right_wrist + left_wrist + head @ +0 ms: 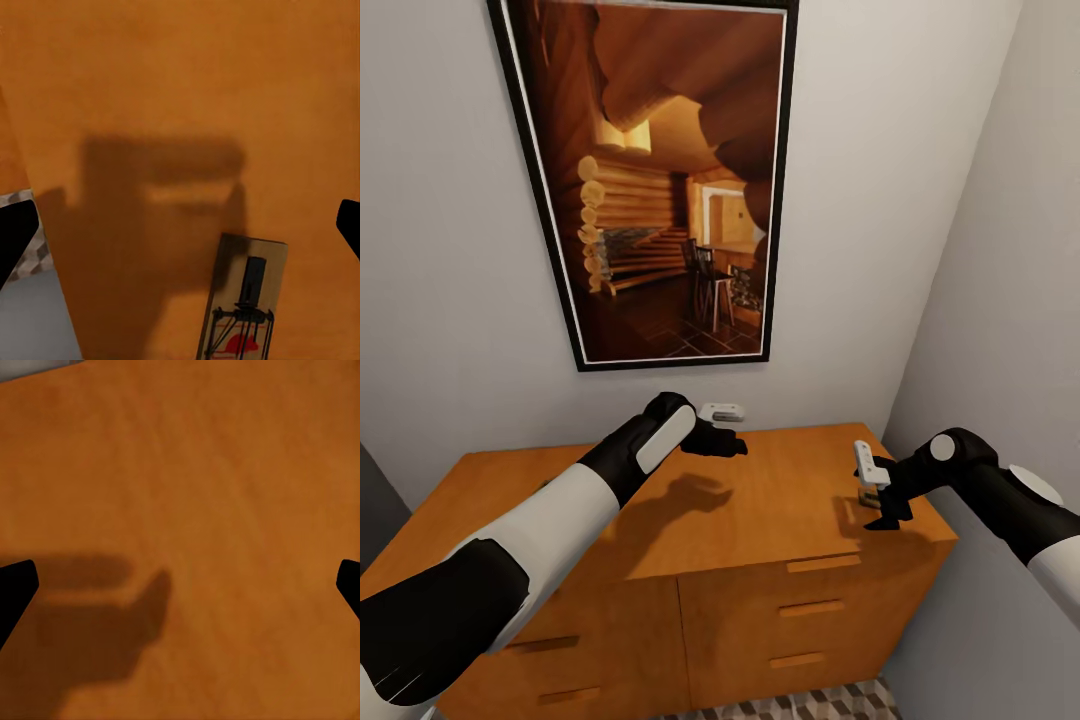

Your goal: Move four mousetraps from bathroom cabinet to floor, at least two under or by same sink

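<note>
— So, over the cabinet, both arms?
— Yes. Left gripper above the cabinet's top near its back edge, fingers spread wide, nothing between them.
— And the right gripper?
— Over the cabinet's right end, jaws parted too, holding nothing. Directly below: one mousetrap, flat on the cabinet top, close to its edge.
— In the head view?
— Possibly a small brown shape under the gripper; too hidden to confirm. Patterned bathroom floor at the cabinet's foot.

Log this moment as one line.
left tool: open, over cabinet top | right tool: open above mousetrap near cabinet's right edge | nothing held
</note>
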Tool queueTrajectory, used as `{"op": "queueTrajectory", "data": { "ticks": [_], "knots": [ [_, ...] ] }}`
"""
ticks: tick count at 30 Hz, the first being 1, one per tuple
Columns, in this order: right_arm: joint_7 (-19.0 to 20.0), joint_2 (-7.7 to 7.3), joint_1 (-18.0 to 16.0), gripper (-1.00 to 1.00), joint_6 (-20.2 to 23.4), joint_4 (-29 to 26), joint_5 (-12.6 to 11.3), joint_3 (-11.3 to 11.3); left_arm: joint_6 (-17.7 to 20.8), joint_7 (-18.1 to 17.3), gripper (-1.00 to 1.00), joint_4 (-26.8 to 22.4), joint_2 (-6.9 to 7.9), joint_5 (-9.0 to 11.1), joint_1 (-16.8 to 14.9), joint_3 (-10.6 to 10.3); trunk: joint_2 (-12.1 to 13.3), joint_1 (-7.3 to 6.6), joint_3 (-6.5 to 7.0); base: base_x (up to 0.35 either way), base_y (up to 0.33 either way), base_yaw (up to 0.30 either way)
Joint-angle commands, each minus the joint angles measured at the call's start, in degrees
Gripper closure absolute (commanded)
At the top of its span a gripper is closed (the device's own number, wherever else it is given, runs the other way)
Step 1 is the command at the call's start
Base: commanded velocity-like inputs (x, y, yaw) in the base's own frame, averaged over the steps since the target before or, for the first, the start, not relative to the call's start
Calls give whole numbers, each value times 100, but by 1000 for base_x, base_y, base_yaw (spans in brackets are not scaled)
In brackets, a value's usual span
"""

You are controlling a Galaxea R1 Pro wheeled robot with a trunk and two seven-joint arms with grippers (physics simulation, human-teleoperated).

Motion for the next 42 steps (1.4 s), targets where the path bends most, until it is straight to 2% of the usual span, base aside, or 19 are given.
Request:
{"op": "queueTrajectory", "data": {
  "ticks": [1,15,42],
  "knots": [
    [15,-4,-7,-100,62,-10,0,15,6,55,-100,-5,3,61,-7,-16,-7,1,-8,0,0,-10],
    [18,-4,-7,-100,75,-9,-11,15,8,55,-100,-13,3,59,-7,-16,-7,1,33,0,0,-145],
    [12,-1,-7,-100,90,-1,-12,15,8,55,-100,-22,-1,55,-7,-16,-7,1,48,0,0,-35]
  ]
}}
